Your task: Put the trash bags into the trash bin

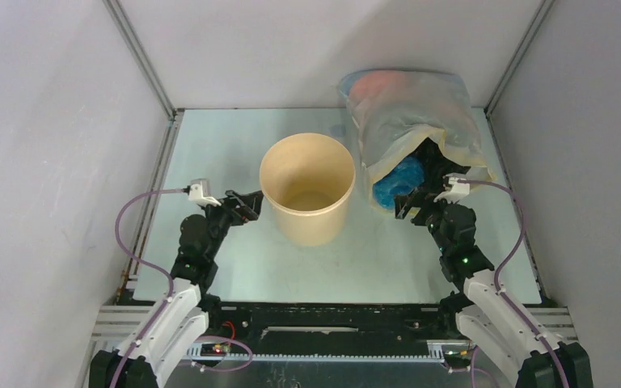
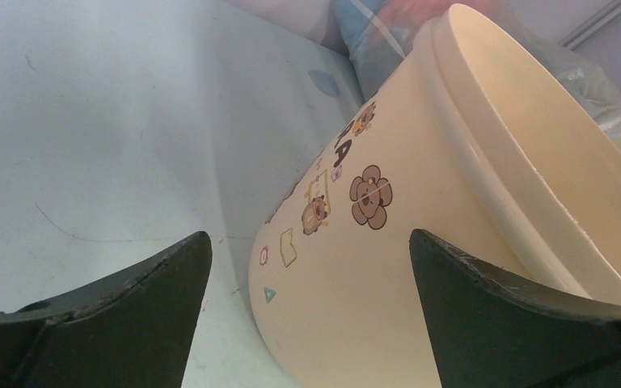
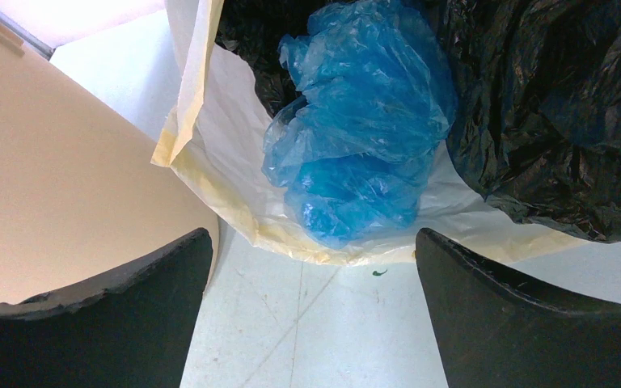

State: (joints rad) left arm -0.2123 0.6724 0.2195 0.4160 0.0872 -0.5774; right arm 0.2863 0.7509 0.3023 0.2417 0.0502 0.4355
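The crumpled blue trash bag (image 3: 364,129) lies in the mouth of the cloudy plastic sack (image 1: 412,113), just right of the upright tan bucket (image 1: 311,226). The right gripper (image 1: 419,198) hangs spread wide and empty before the bag. The left gripper (image 1: 250,207), likewise spread and empty, faces the bucket's wall.

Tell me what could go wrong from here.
The blue bag sits in the sack's mouth against black film; the open right pincer may snag those too. The open left pincer hangs near the bin; a nudge might shift or tip it.
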